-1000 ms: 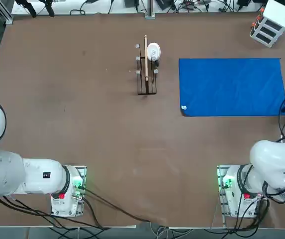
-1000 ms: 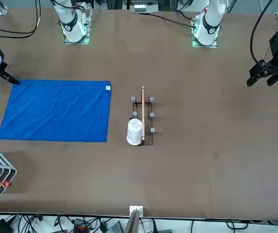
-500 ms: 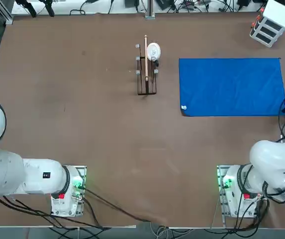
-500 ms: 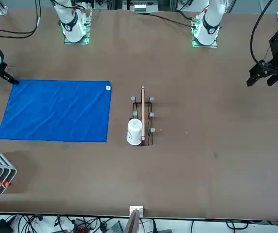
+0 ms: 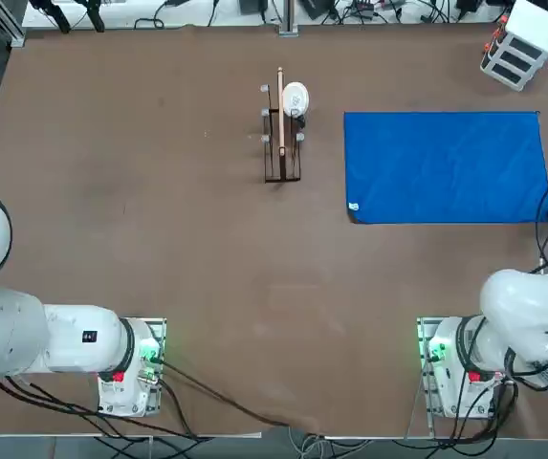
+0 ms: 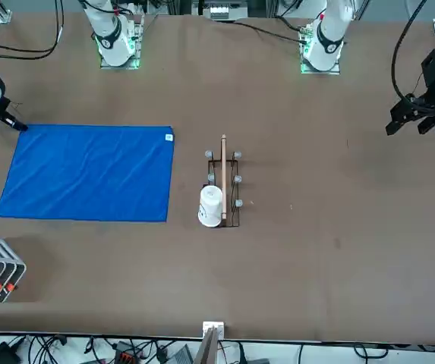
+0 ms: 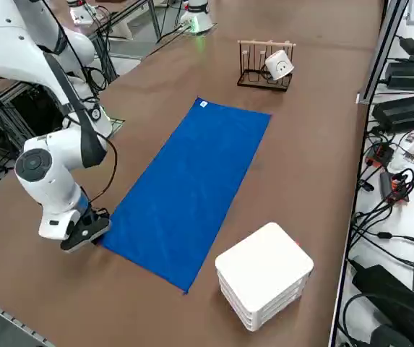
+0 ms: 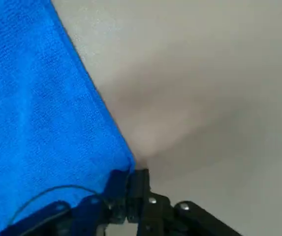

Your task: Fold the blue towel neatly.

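I count one blue towel (image 5: 444,166) on my table (image 5: 159,191). One black wire rack (image 5: 281,143), one white cup (image 5: 295,98), one white box (image 5: 522,41).

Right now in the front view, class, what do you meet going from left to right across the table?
The right arm's claw at the towel's corner → bright royal-blue rectangular towel → white cup → small black wire rack holding it.
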`<state>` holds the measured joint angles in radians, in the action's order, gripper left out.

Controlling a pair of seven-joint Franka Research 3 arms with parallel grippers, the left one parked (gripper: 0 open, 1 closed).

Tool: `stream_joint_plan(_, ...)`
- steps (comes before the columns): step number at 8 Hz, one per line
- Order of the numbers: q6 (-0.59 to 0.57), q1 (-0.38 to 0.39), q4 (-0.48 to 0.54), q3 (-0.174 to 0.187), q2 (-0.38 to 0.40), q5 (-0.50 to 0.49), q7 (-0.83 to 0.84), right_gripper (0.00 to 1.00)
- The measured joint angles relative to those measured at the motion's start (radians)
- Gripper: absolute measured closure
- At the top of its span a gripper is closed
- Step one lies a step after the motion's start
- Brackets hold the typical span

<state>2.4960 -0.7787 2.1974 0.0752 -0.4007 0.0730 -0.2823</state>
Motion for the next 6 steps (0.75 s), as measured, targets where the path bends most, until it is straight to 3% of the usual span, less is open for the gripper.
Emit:
stream_joint_plan(4, -0.006, 0.015, -0.005, -0.006, 0.004, 0.000, -0.003, 0.99)
stream_joint_plan(6, -0.088, 0.019, -0.035, -0.007, 0.026, 0.000, -0.008, 0.99)
